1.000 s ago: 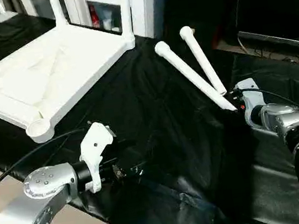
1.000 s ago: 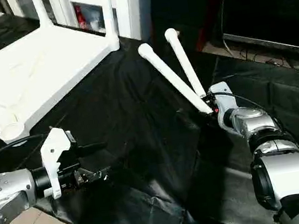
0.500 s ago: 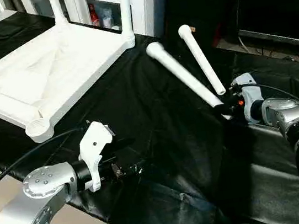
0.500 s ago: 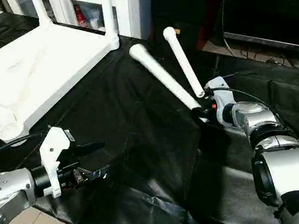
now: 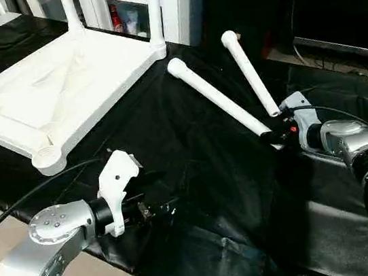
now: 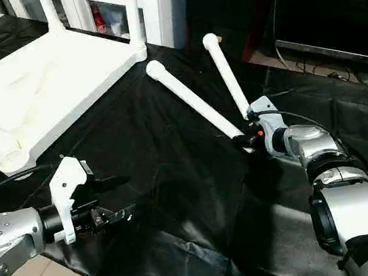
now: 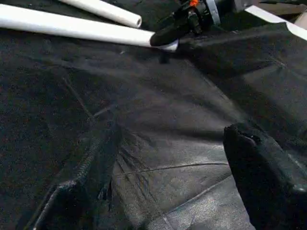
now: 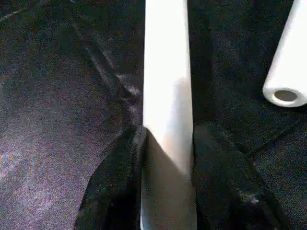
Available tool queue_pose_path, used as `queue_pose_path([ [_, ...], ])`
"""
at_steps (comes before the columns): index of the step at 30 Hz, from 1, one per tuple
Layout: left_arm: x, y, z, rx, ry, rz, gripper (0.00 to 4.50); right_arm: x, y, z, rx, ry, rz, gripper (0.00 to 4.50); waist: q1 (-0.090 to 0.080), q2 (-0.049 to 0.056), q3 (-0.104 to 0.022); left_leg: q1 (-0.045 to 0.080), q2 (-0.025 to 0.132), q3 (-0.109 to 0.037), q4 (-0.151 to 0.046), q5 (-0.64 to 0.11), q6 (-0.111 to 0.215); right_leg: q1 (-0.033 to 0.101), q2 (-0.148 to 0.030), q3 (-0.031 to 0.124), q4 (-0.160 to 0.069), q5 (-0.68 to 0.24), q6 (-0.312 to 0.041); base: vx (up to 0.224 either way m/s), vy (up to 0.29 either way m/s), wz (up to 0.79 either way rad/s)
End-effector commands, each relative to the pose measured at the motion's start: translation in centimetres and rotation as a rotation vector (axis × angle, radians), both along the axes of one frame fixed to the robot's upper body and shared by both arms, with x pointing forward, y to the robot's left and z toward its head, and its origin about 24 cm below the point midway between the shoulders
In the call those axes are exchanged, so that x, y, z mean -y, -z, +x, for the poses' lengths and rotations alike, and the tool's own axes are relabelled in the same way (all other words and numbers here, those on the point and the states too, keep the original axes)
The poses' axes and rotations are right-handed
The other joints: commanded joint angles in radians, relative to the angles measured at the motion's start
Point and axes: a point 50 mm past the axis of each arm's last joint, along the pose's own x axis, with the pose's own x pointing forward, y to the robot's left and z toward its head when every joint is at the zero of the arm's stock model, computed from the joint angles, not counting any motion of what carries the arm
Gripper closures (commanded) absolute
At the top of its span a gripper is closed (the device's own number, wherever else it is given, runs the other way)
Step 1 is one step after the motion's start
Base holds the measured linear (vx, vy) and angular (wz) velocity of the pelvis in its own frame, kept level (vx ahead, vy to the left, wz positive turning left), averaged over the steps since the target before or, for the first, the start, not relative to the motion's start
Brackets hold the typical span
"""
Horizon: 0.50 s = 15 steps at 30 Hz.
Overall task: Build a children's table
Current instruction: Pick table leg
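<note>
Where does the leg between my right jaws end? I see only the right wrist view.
Observer: The held leg runs from the right gripper to a wide end close to the tabletop corner, apart from it.
Operator: How many legs are fitted?
Observer: Two standing legs rise from the far corners; the near socket is empty.
Operator: And the left gripper?
Observer: The left gripper hovers over the black cloth, jaws open, holding nothing.

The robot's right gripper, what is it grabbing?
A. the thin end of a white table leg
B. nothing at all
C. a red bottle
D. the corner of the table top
A: the right gripper has its black fingers pressed on both sides of the white table leg.
</note>
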Motion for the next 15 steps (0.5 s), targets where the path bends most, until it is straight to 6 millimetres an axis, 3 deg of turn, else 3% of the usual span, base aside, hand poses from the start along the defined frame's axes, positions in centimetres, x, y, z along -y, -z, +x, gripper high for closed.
queue_pose_path([
  [1, 0.1, -0.06, 0.02, 0.003, 0.011, 0.002, 0.68, 0.17, 0.01, -0.01, -0.013, 0.013, -0.005, 2.48, -0.001, 0.001, -0.052, 0.0, 0.066, -0.019, -0.074, -0.092, 0.086, 0.053, -0.121, 0.073, -0.075, -0.338, -0.195, 0.0, 0.0, 0.0],
  [10, 0.14, -0.03, -0.05, -0.001, 0.017, -0.002, 0.68, -0.08, 0.27, -0.04, -0.02, 0.007, -0.022, 2.38, -0.001, 0.0, -0.052, -0.001, 0.066, -0.018, -0.074, -0.092, 0.087, 0.053, -0.121, 0.073, -0.075, -0.342, -0.194, 0.0, 0.0, 0.0],
  [15, 0.19, 0.0, -0.18, -0.006, 0.026, -0.006, 0.68, -0.26, 0.49, -0.17, -0.039, -0.008, -0.018, 2.86, -0.001, 0.001, -0.053, 0.0, 0.067, -0.019, -0.074, -0.09, 0.086, 0.053, -0.121, 0.073, -0.074, -0.336, -0.193, 0.0, 0.0, 0.0],
])
